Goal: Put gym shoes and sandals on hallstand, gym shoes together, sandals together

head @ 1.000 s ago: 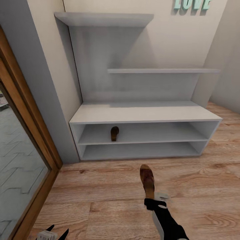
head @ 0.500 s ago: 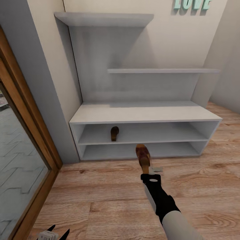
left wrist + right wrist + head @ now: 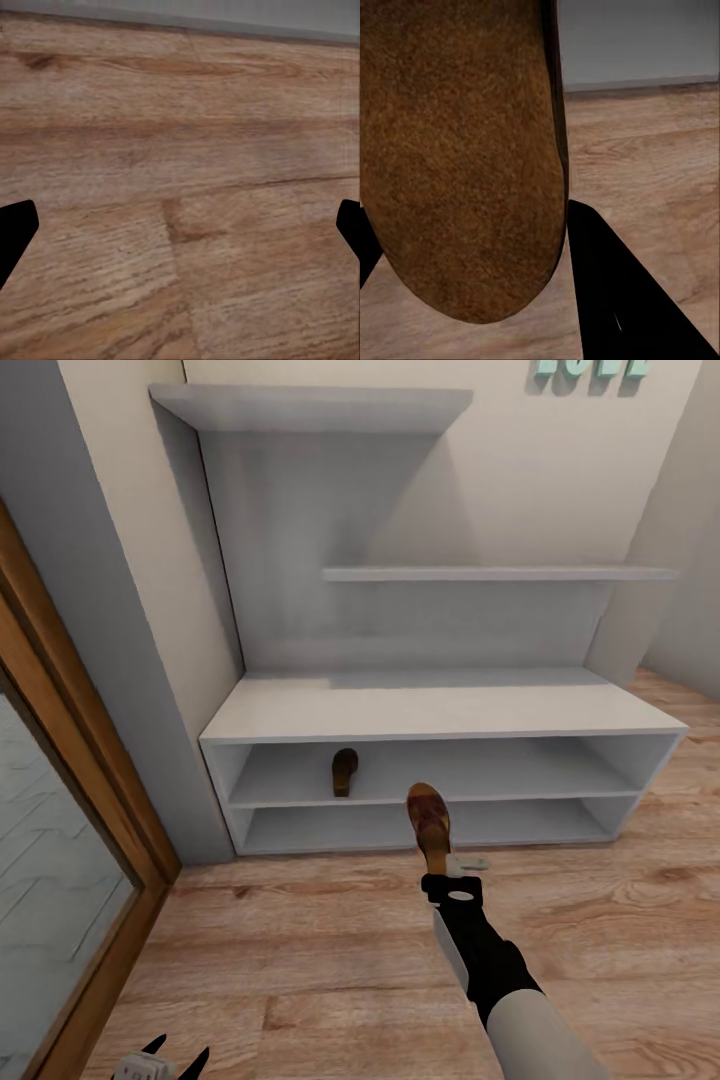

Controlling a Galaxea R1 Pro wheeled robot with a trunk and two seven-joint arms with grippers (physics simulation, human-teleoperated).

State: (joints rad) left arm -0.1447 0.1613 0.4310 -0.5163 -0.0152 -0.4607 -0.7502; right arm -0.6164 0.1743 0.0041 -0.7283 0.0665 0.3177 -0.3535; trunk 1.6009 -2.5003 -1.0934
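Hallstand (image 3: 440, 710), pale grey, against the wall, one brown sandal (image 3: 344, 771) already on its upper open shelf. Corridor floor (image 3: 300, 950) in front. Right gripper (image 3: 447, 873) clenched on the second sandal (image 3: 430, 823), held aloft toe-forward near the shelf edge, presumably to seat beside its mate. Left gripper (image 3: 172, 1052) spread wide, idle near the floor

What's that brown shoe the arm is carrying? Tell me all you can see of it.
The held sandal is a brown leather-looking open-toe slip-on with a wide strap over a tan footbed. The right gripper clamps its heel end, holding it above the corridor floor, toe pointing toward the hallstand. The right wrist view shows its grainy brown sole.
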